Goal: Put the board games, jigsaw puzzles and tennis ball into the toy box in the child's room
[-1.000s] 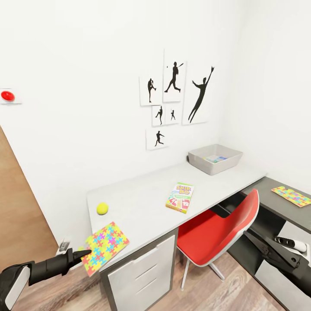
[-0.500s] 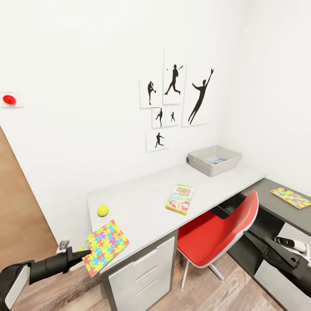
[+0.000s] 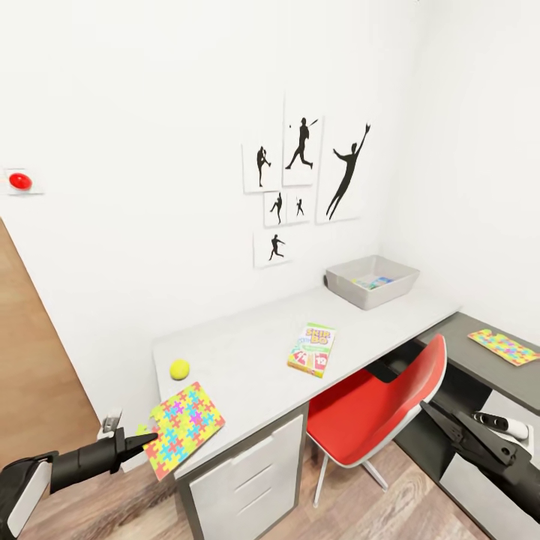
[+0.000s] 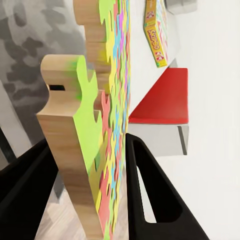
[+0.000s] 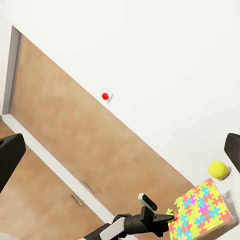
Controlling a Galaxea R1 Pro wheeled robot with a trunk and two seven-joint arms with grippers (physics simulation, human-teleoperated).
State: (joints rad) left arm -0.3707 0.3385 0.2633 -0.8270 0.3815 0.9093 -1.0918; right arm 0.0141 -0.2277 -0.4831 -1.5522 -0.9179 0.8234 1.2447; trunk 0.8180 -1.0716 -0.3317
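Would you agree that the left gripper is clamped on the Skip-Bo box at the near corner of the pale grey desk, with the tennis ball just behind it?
Not quite: the left gripper is clamped on a jigsaw puzzle, as the left wrist view shows. The Skip-Bo box lies free mid-desk. The tennis ball does sit just behind the puzzle.

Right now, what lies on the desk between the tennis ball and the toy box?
In the head view, the Skip-Bo game lies between the tennis ball and the toy box; the rest is bare desk.
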